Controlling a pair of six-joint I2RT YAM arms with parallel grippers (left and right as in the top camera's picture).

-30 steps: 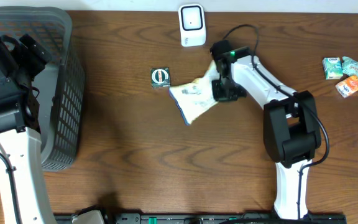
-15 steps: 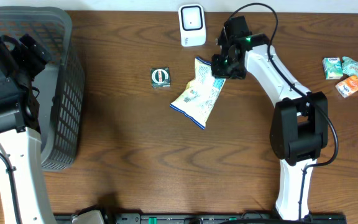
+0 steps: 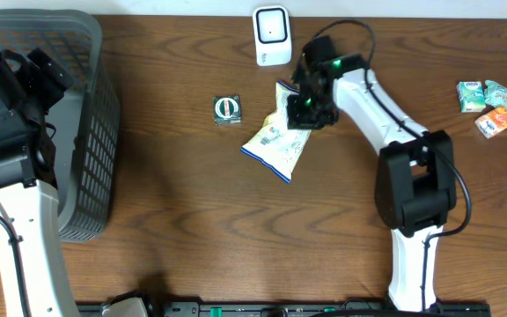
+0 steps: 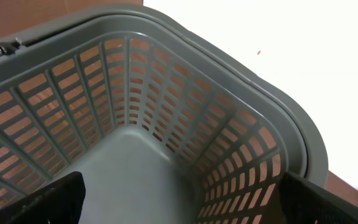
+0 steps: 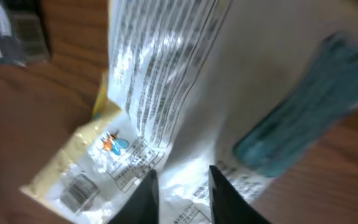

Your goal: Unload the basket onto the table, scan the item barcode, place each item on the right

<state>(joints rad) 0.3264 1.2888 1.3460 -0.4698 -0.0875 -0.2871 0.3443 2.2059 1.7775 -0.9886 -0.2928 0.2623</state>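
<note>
Under the right gripper [image 3: 303, 107] lies the snack bag [image 3: 275, 134], flat on the brown surface [image 3: 192, 220], its upper corner just below the fingers and the rest stretching away from the gripper toward the near edge. In the right wrist view the two fingers [image 5: 146, 198] stand close together with a narrow gap, the bag's white printed face showing between and beyond them. Whether they pinch the film cannot be told. Just beyond this gripper, toward the far edge, stands the white scanner [image 3: 272, 35], apart from the bag. Off to the gripper's side, past the bag, sits a small green packet [image 3: 227, 108]. Well away on its other side is a cluster of small wrapped packets [image 3: 491, 101]. The left gripper [image 4: 179, 186] hangs over the grey basket [image 4: 166, 99], its fingers spread wide with nothing between them.
</note>
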